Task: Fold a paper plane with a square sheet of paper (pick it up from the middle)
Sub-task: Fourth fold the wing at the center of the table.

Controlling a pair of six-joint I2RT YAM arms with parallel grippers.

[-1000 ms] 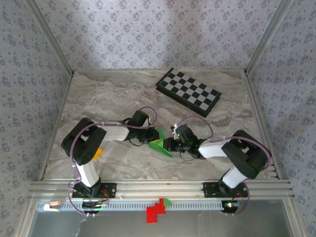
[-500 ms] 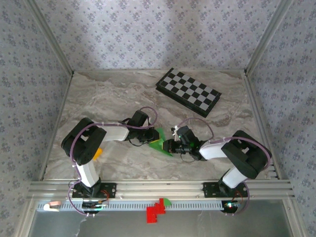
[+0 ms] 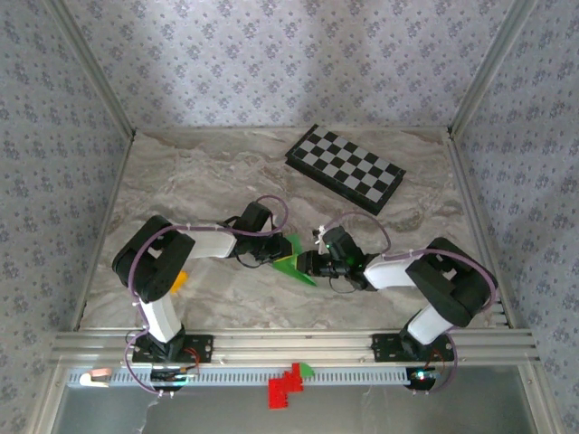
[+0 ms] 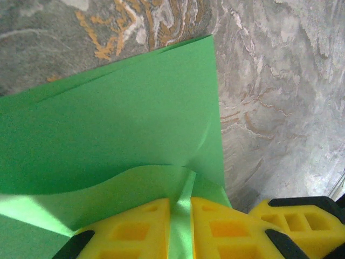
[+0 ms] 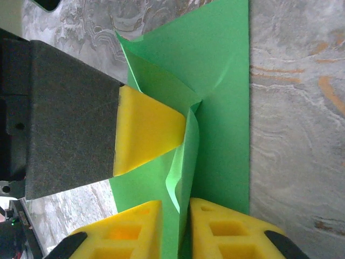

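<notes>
The square sheet of paper (image 3: 294,259) is bright green and partly folded. It lies on the marble table between the two grippers, with a raised crease in its middle. My left gripper (image 3: 279,254) is slightly open at that crease, on the left. In the left wrist view its yellow fingers (image 4: 135,232) stand a little apart with a strip of the paper (image 4: 118,124) between them. My right gripper (image 3: 308,265) meets it from the right and is slightly open around an upright flap of the paper (image 5: 226,81). The left gripper's yellow finger (image 5: 148,129) presses the same fold just ahead. No pointed paper plane shape shows.
A black-and-white checkerboard (image 3: 346,168) lies at the back right. A small orange block (image 3: 180,278) sits by the left arm's elbow. Red pieces (image 3: 288,387) and a tiny green piece (image 3: 306,369) rest on the front rail. Patterned walls close in three sides.
The right gripper edged a little toward the left gripper and then eased back, and the paper's near tip moved with it. The left arm and its gripper stayed put.
</notes>
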